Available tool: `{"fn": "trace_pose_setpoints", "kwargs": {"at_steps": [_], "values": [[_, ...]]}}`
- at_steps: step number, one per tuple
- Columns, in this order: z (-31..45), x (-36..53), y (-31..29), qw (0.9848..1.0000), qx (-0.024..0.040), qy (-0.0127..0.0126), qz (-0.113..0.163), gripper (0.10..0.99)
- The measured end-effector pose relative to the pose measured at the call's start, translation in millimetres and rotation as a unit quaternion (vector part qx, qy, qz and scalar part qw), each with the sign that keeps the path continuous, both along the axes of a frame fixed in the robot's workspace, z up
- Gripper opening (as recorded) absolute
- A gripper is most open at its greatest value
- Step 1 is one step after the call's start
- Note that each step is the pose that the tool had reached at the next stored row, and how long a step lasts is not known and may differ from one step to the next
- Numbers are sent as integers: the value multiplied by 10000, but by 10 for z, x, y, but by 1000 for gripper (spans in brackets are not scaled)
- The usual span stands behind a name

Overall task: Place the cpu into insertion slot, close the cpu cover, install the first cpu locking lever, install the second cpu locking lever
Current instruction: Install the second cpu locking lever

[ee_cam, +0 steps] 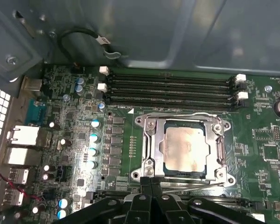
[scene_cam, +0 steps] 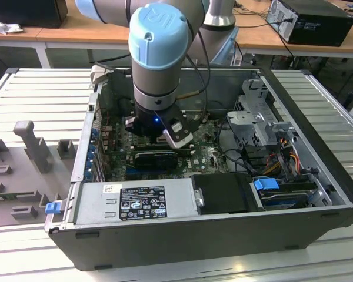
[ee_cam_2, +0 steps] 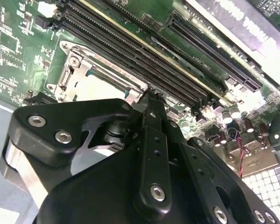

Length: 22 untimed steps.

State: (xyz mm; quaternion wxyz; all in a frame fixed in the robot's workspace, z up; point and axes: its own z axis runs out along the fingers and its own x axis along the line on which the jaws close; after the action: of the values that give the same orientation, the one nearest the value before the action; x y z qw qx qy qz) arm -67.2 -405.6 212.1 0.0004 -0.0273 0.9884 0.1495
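The black, jointed metal hand (ee_cam: 150,183) hangs low inside the open grey computer case (scene_cam: 182,235), its two fingertips pressed together with nothing between them. In the first wrist view the joined tips sit right at the near edge of the small square black-framed insertion slot (ee_cam: 164,164) on the green circuit board (ee_cam: 261,140), close to a thin silver wire lever (ee_cam: 196,185) that runs along that edge just beside the tips. Directly ahead of the hand, the flat square pale beige-silver cpu (ee_cam: 185,148) lies seated in the slot, and the silver-grey metal cpu cover (ee_cam: 149,140) with its cut-out middle lies flat around it. Beyond the socket, farther from the hand, four long black memory slots (ee_cam: 172,91) run side by side. In the second wrist view the fingertips (ee_cam_2: 151,100) meet just beside the cover's corner (ee_cam_2: 77,65). In the exterior view the arm's light blue joint cap (scene_cam: 159,35) rises above the hand.
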Motion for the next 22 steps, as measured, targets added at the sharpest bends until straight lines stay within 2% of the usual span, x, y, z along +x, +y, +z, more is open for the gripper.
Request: {"fn": "trace_pose_setpoints", "kwargs": {"at_steps": [6,7,9,11,13,16,19,22], "values": [[-13,-2,-28,9999,42,0,114,106],[-15,-2,-44,9999,59,0,128,106],[-19,-5,-88,9998,135,-1,163,106],[-34,-20,-88,9997,169,-1,191,106],[-93,-25,-89,9996,190,-1,213,106],[-130,-49,-90,9994,245,-14,229,106],[-162,-55,-87,9993,273,-16,246,106],[-169,-57,-33,9993,284,-17,261,106]]}}
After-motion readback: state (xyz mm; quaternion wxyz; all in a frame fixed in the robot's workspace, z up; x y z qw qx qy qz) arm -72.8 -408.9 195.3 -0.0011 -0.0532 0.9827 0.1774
